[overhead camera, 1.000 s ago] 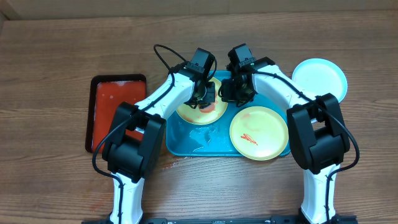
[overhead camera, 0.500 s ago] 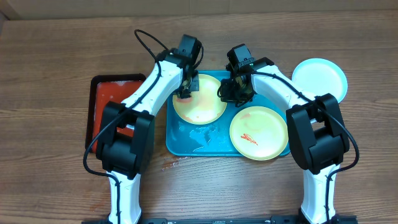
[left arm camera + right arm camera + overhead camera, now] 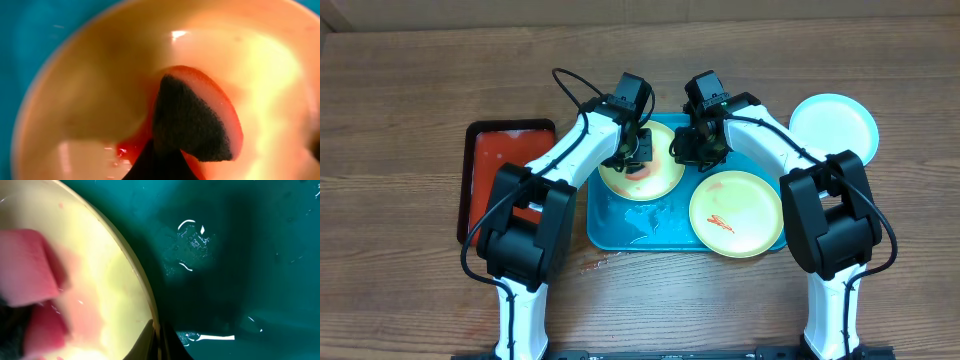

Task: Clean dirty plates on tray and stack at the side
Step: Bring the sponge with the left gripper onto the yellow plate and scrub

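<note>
**Sponge pressed on the far plate**

On the brown wooden table (image 3: 410, 90), the large rectangular turquoise plastic tray (image 3: 620, 228) carries two round pale yellow-green plastic plates (image 3: 750, 215). A pale blue-white plate (image 3: 833, 125) lies on the table to its right. The left gripper (image 3: 638, 152) is clamped on a dark, red-stained sponge (image 3: 192, 120) pressed to the far plate (image 3: 660, 182). The right gripper (image 3: 692, 150) pinches that plate's rim.

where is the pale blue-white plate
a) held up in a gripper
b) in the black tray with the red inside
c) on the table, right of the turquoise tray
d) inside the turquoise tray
c: the pale blue-white plate lies flat on the wooden table, just past the far right corner of the turquoise tray, with no gripper on it.
</note>
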`<state>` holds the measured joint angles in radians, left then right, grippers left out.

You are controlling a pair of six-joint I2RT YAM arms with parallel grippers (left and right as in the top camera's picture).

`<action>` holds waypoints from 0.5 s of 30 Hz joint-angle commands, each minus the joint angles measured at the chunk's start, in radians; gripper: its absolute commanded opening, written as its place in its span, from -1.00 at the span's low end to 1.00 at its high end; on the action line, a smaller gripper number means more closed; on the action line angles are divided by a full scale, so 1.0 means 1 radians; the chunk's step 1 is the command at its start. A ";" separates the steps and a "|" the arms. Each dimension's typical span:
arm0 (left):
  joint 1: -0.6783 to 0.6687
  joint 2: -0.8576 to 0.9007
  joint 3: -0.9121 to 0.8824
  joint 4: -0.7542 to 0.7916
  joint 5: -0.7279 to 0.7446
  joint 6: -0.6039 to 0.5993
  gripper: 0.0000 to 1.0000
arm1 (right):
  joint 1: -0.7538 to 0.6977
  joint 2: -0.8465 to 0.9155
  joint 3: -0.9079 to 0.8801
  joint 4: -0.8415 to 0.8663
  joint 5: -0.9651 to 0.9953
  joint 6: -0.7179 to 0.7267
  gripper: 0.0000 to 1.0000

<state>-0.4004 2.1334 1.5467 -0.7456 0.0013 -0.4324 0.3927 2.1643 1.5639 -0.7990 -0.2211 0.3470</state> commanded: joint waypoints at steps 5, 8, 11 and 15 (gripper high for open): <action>0.059 -0.008 0.000 -0.055 -0.323 0.059 -0.91 | -0.001 0.005 -0.020 -0.003 0.041 0.006 -0.93; 0.070 -0.010 0.066 -0.109 -0.280 0.058 -0.91 | -0.001 0.005 -0.020 -0.002 0.041 0.006 -0.93; 0.075 -0.010 0.154 -0.152 -0.185 0.060 -0.92 | -0.001 0.005 -0.020 0.001 0.041 0.006 -0.93; 0.075 -0.010 0.229 -0.155 -0.019 0.090 -0.92 | -0.001 0.005 -0.020 0.000 0.041 0.006 -0.93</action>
<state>-0.3351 2.1319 1.7077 -0.9043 -0.1444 -0.3817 0.3965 2.1643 1.5639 -0.7940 -0.2272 0.3473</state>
